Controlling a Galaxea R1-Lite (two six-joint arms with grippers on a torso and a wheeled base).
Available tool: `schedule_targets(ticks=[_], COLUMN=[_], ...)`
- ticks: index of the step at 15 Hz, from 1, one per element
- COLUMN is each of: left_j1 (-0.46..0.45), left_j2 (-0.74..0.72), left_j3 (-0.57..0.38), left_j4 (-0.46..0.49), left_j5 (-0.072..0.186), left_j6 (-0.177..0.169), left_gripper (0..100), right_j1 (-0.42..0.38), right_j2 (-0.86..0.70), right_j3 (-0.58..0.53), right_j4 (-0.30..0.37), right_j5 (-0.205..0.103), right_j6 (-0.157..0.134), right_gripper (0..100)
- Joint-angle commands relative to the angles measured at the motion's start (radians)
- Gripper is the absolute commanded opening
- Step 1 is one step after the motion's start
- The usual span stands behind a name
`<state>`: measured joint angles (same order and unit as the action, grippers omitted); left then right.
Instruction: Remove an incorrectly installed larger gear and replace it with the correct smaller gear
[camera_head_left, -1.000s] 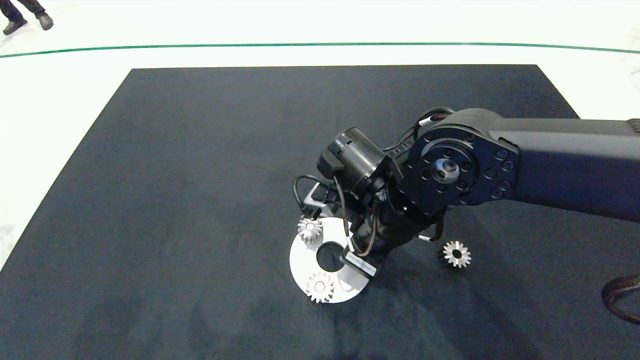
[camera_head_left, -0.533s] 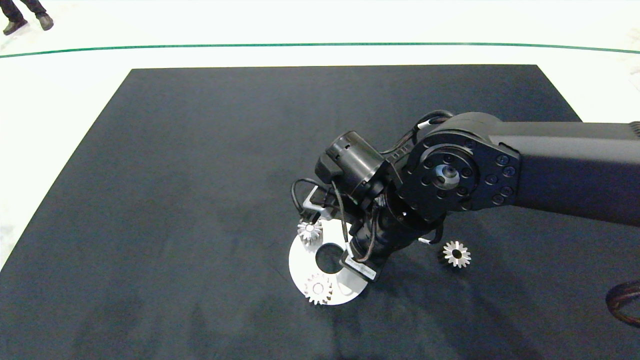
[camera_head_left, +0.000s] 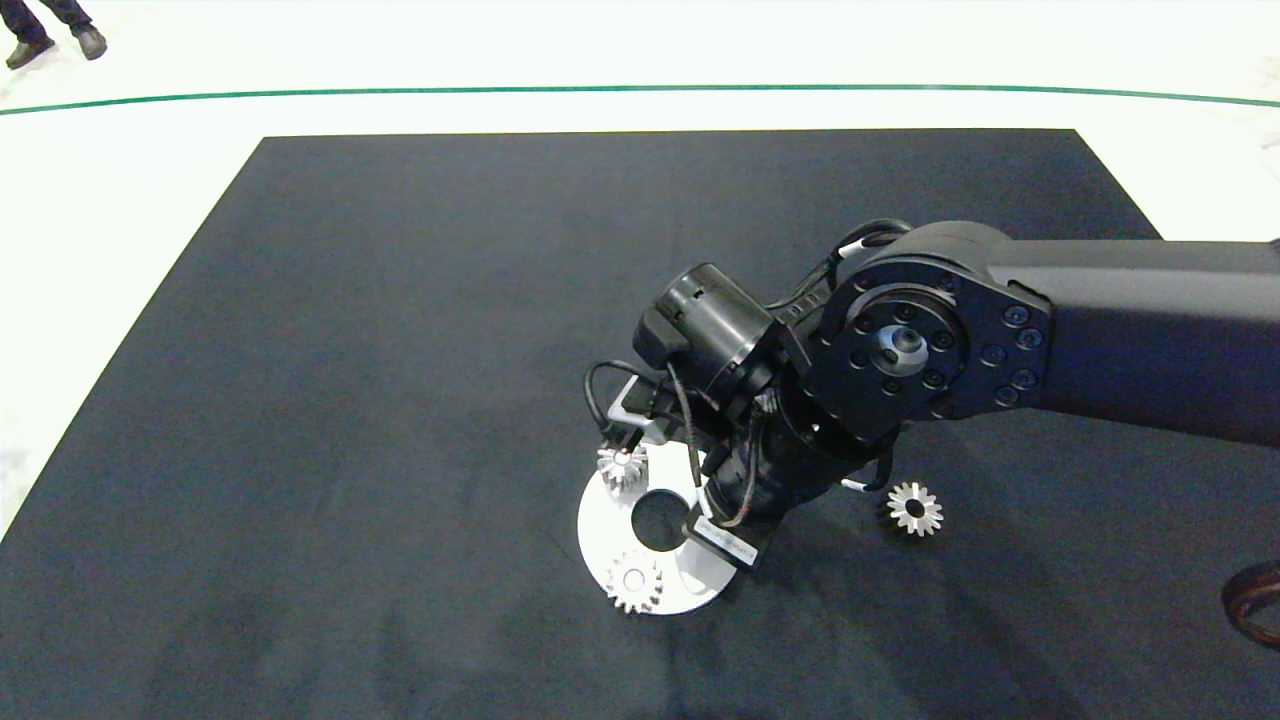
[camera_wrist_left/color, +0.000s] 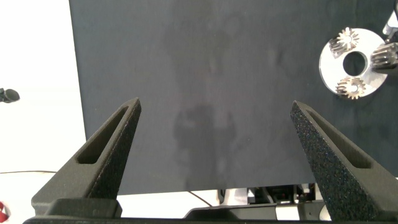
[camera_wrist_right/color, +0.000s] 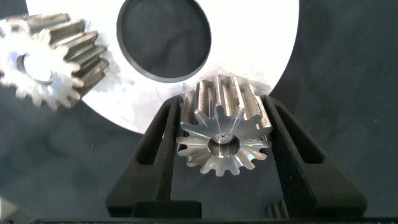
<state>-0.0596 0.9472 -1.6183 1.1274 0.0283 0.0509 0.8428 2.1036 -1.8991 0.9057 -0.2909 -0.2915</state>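
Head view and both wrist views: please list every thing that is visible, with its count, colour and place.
Mat: one, black, covering the white surface.
Line: one, green, beyond the mat.
Disc: one, white with a round centre hole, on the mat.
Pinned gears: two, silver, on the disc, on opposite sides of its hole.
Larger gear: one, silver, at the disc's rim.
Smaller gear: one, silver, loose on the mat, apart from the disc.
Cable loop: one, dark, at the mat's right edge.
Shoes: two, dark, a person's, far corner.
Right gripper: black fingers clamping the larger gear.
Left gripper: open above bare mat, away from the disc.
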Motion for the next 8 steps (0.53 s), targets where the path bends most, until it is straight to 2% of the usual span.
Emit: schedule_targets(ticks=[1, 8], left_j1=[0.000, 0.000], left_j2=[-0.002, -0.001], left_j3=[0.000, 0.001], left_j4=[0.006, 0.006], left_j5=[0.001, 0.001], left_j6=[0.001, 0.000], left_gripper=[100, 100], right_j1=[0.002, 0.013], right_j2=[-0.027, -0.134], right_j3=[0.008, 0.040], right_j4=[0.004, 0.004], right_j5=[-0.004, -0.004], right_j6=[-0.003, -0.008], right_gripper=[20, 5])
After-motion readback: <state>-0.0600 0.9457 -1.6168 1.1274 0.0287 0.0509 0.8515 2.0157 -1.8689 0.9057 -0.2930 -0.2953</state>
